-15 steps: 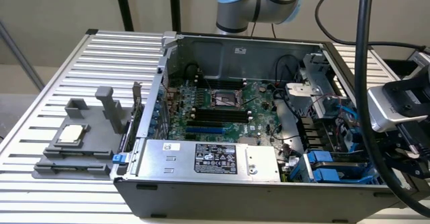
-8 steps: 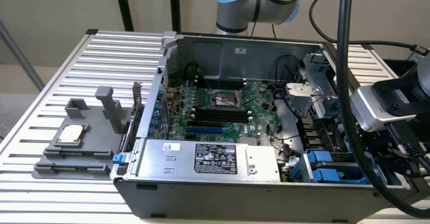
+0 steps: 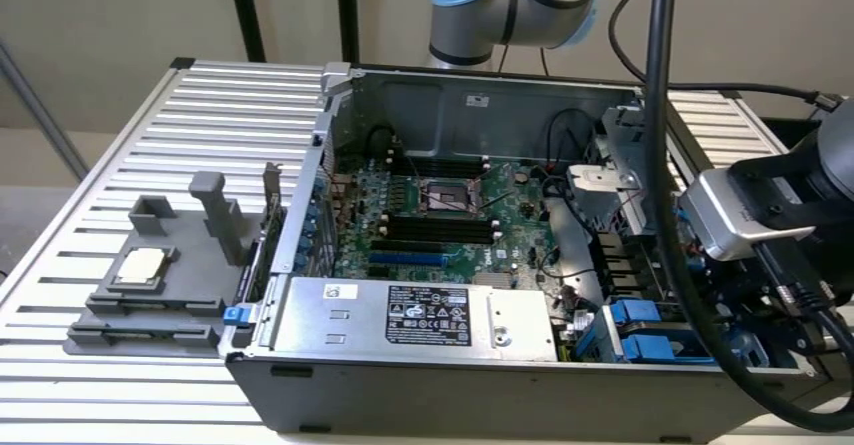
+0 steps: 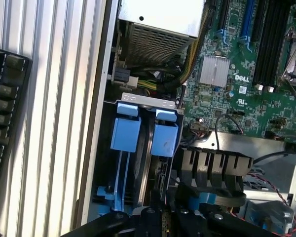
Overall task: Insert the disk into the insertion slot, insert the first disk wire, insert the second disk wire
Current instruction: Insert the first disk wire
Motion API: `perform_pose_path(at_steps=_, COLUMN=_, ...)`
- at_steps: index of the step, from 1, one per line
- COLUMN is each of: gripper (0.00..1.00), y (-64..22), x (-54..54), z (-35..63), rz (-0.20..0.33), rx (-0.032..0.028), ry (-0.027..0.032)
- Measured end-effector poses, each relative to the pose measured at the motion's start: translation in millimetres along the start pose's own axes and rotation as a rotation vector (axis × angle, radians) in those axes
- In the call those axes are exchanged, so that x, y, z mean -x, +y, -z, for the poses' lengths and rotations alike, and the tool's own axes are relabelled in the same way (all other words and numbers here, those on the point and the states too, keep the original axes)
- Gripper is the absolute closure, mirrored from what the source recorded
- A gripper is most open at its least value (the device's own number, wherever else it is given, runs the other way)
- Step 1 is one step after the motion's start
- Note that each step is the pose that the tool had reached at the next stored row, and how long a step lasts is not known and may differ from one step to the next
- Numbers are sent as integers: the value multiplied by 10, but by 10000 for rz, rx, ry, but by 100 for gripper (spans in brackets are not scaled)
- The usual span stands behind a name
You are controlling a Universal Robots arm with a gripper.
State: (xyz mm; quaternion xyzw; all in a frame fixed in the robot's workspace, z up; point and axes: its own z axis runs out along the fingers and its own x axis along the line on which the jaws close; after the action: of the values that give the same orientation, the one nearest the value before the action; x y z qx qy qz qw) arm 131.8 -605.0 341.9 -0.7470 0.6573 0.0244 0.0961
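Observation:
The disk [image 4: 147, 153] stands on edge inside the insertion slot [image 4: 102, 163], with its blue frame tabs [image 4: 126, 131] on either side. In the exterior view the same blue tabs [image 3: 641, 327] sit in the case's near corner, on the exterior view's right. My gripper [image 4: 158, 223] hovers low over one end of the slot, its black body just above the disk's edge. In the exterior view the wrist camera [image 3: 747, 215] and thick black cables hide the gripper. Which loose cables are the first and second disk wires I cannot tell.
The open case holds a silver power supply box [image 3: 414, 315] along its front and a green motherboard [image 3: 441, 205] behind. A black ribbed shroud [image 4: 217, 163] and red-black wires [image 4: 266, 182] crowd the slot. A grey multi-slot stand [image 3: 160, 285] rests on the slatted table [image 3: 134, 145].

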Motion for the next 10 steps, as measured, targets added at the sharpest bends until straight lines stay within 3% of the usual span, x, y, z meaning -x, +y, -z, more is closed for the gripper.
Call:
perform_pose_path(at_steps=2, gripper=84, y=1, x=1, z=-9, rz=-11, rx=85, ry=36)
perform_pose_path(at_steps=5, gripper=84, y=-1, x=17, z=-14, rz=-66, rx=407, ry=27)
perform_pose_path(at_steps=7, gripper=84, y=-1, x=19, z=-13, rz=-121, rx=569, ry=15)
perform_pose_path(at_steps=10, gripper=84, y=0, x=20, z=-13, rz=-358, rx=647, ry=25)
